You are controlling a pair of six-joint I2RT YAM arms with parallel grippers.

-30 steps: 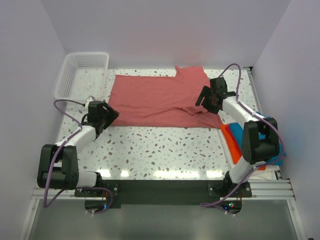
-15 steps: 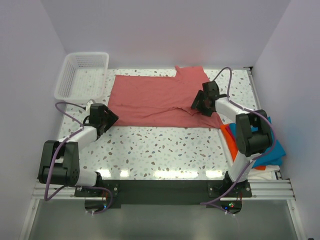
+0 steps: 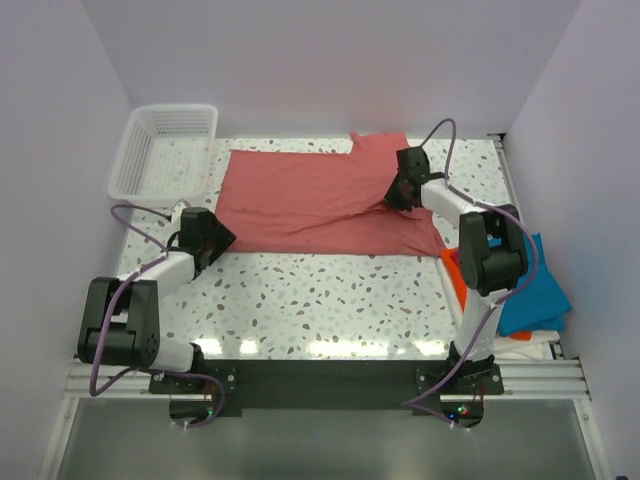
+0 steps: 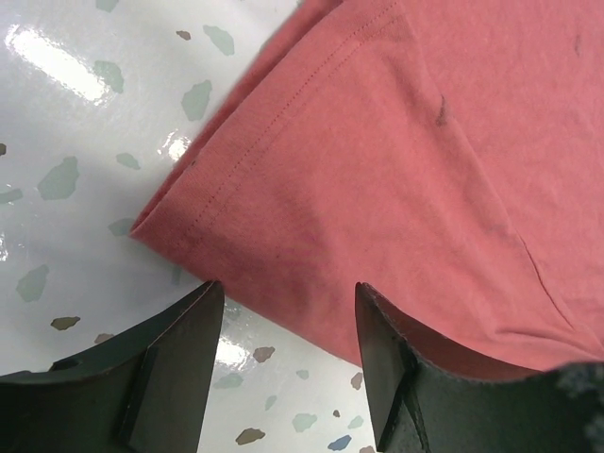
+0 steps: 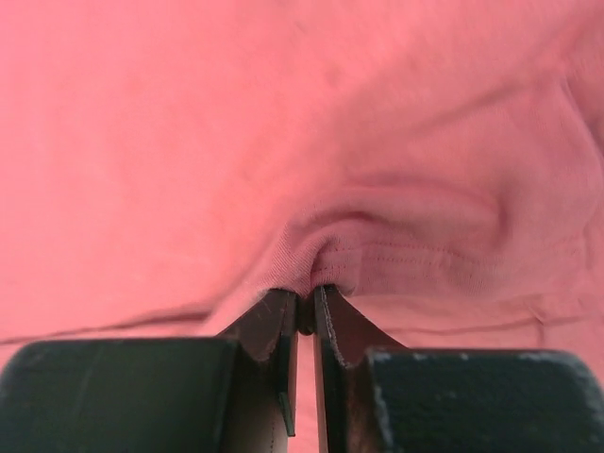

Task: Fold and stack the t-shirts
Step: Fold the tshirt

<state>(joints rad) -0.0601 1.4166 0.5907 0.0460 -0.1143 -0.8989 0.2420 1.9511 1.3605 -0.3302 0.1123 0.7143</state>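
Top external is showing the salmon-red t-shirt (image 3: pixel 310 200) lying across the far half of the table (image 3: pixel 330 290), long axis running left to right; the left gripper (image 3: pixel 222 232) is sitting at its near-left corner, the right gripper (image 3: pixel 393 197) over its right part. Left wrist is showing jaws gaping, empty, the hemmed corner lying just ahead between them. Right wrist is showing the right gripper (image 5: pixel 302 307) clenching a raised fold of the shirt.

We see plain pale lilac walls (image 3: pixel 330 60) closing in on three sides of a glossy white tabletop (image 3: pixel 330 295) flecked with grey-green terrazzo chips. Bright glare (image 3: pixel 330 348) streaks its near edge, just above a black mounting plate (image 3: pixel 320 375).
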